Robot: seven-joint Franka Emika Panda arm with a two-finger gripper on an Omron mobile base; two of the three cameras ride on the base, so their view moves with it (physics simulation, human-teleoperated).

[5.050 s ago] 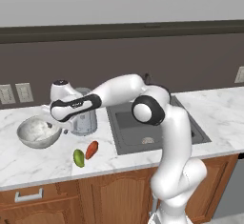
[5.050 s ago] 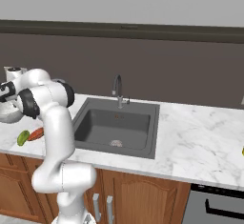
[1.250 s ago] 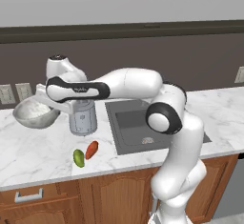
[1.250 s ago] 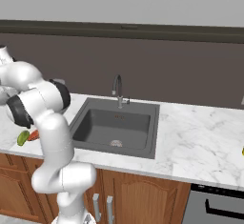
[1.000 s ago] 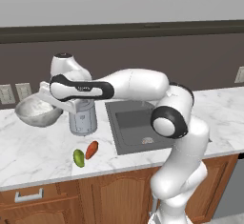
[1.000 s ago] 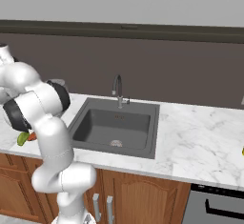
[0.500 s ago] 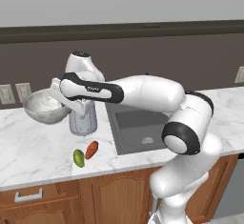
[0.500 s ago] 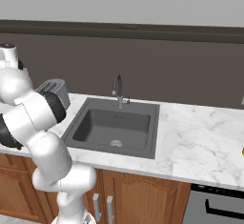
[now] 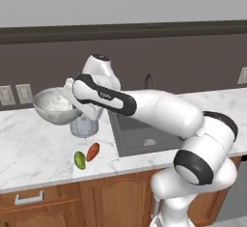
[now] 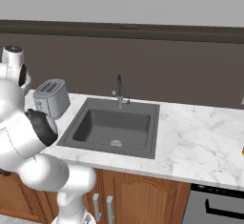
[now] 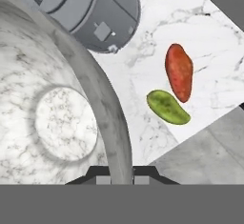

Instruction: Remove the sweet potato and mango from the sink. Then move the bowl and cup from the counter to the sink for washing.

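Observation:
My gripper [image 9: 71, 100] is shut on the right rim of the mottled whitish-grey bowl [image 9: 54, 106], which hangs in the air above the counter, left of the sink [image 9: 140, 134]. In the hand view the rim runs down between my fingertips [image 11: 119, 174], and the inside of the bowl [image 11: 57, 118] lies to the left. The orange-red sweet potato [image 9: 92, 151] and the green mango [image 9: 79, 160] lie side by side on the marble near the front edge, also visible below the hand as sweet potato [image 11: 179, 73] and mango [image 11: 167, 107]. A yellow sliver of the cup [image 10: 242, 150] peeks in at the counter's far right.
A grey toaster [image 9: 84, 124] stands on the counter just right of the held bowl, between it and the sink [image 10: 114, 127]. The thin curved faucet [image 10: 117, 89] rises behind the basin. The dark back wall is close. Wall outlets [image 9: 14, 94] sit at the left.
The arm has swung to the right and carried the bowl with it, nearer to the toaster but still left of it. The sweet potato and mango have stayed put.

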